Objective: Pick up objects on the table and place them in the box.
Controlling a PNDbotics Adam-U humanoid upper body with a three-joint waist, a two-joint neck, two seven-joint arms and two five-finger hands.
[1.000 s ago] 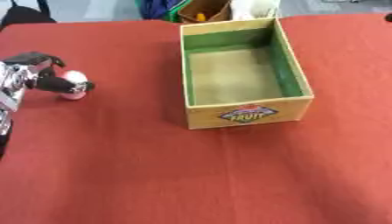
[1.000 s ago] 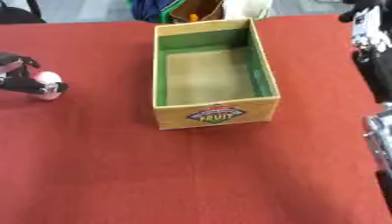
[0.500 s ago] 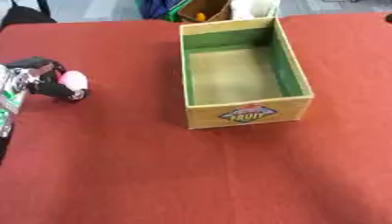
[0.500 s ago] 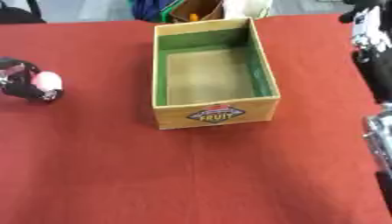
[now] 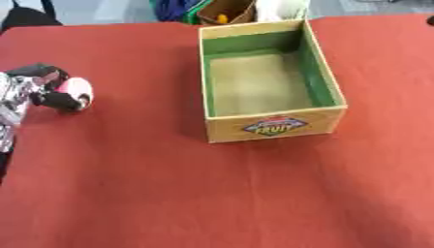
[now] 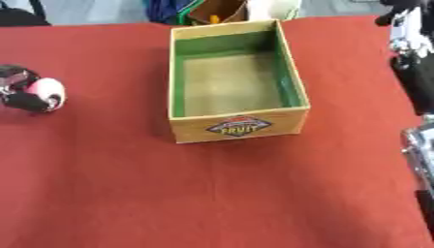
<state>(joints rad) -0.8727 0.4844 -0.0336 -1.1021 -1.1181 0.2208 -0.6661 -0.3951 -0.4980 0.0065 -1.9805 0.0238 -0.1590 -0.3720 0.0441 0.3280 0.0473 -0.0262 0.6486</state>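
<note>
A small pale pink, rounded object (image 5: 76, 89) sits at the far left of the red table. My left hand (image 5: 49, 89) has its black fingers curled round it, just above the cloth. The cardboard fruit box (image 5: 273, 127), green inside and with nothing in it, stands open in the middle, well to the right of that hand. My right hand (image 6: 407, 19) shows at the right edge of the right eye view, beyond the box; its fingers are too blurred to read.
Red cloth (image 5: 169, 193) covers the table. Behind its far edge are a brown cardboard container (image 5: 227, 8) and dark bags (image 5: 25, 17). A silver part of my right arm (image 6: 420, 150) stands at the right edge.
The pink object has turned in my left hand, which has dipped slightly. The box and the right arm have not moved.
</note>
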